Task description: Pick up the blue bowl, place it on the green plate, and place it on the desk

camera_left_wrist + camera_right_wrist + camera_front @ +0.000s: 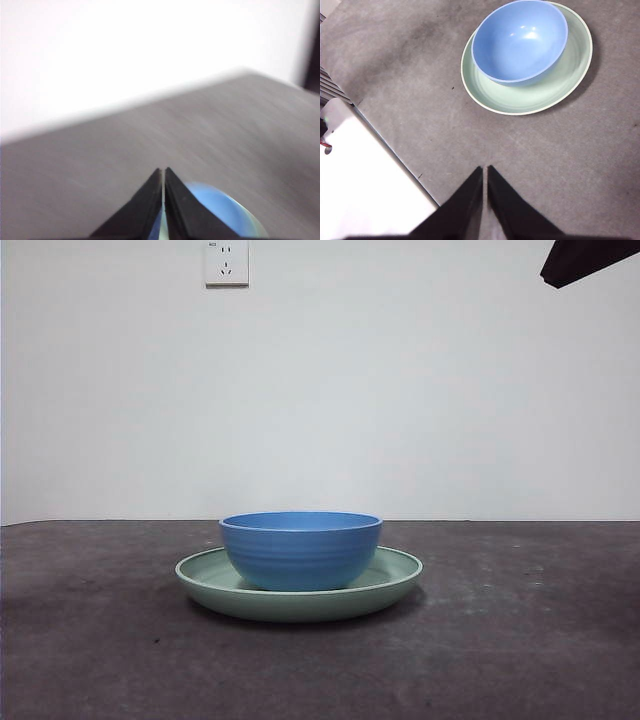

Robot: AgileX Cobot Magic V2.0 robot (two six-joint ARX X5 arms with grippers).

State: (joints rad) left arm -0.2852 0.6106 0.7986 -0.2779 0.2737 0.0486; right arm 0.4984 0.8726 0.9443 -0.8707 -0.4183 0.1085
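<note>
On surface (520, 640): blue bowl (301, 550) upright inside green plate (395, 578) | my left fingers (164, 172) pressed together, empty | my right fingers (485, 170) pressed together, empty, apart from plate

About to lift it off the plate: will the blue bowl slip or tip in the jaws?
The blue bowl looks rigid, so it should keep its shape. Its glossy inside suggests a rim pinch may slip. Sitting upright on the green plate, it probably won't tip.

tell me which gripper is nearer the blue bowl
Left, as far as the views show. The left gripper, shut, is high over the desk, the blue bowl low in its view; the right gripper, shut, sits back over bare desk.
</note>
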